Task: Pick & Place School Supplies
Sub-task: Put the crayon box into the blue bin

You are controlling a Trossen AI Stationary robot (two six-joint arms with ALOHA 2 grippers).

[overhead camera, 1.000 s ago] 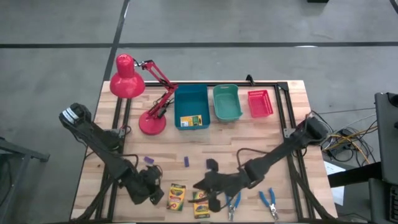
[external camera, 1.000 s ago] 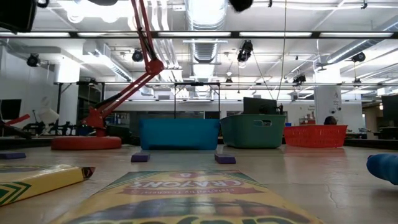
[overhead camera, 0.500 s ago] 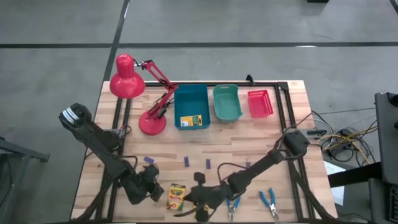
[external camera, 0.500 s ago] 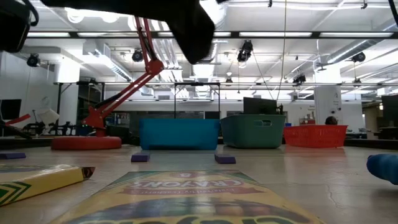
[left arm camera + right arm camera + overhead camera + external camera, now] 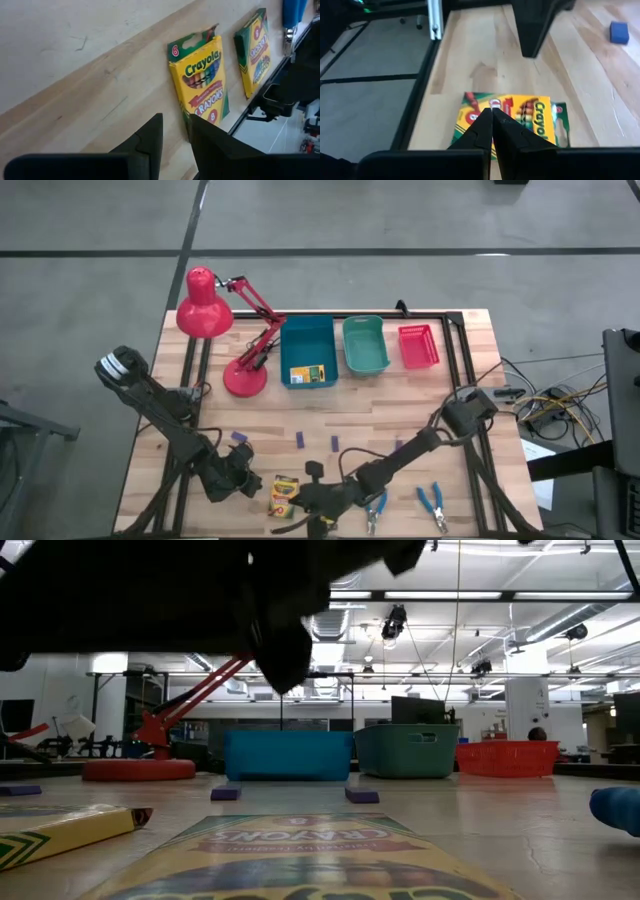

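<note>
Two yellow-and-green crayon boxes lie flat near the table's front edge: one point(image 5: 283, 495) point(image 5: 202, 82) is just right of my left gripper point(image 5: 252, 482) point(image 5: 176, 142), whose fingers stand a little apart with nothing between them. My right gripper point(image 5: 306, 512) point(image 5: 492, 120) is shut and hangs over the second box point(image 5: 512, 116) point(image 5: 290, 850); the low view shows it above the box. A third box point(image 5: 308, 373) lies in the blue bin. Purple erasers point(image 5: 299, 440) and two blue-handled tools point(image 5: 432, 502) rest on the wood.
A red desk lamp point(image 5: 215, 315) stands at the back left. The blue bin point(image 5: 308, 330), a teal bin point(image 5: 364, 345) and a red bin point(image 5: 418, 346) line the far edge. The table's near edge with its black frame point(image 5: 434, 20) runs close to both grippers.
My right gripper has come down and moved toward the table's left and near edge, staying shut, and now covers the second crayon box in the high view. My left gripper has sunk a little beside the first box. No supply has moved.
</note>
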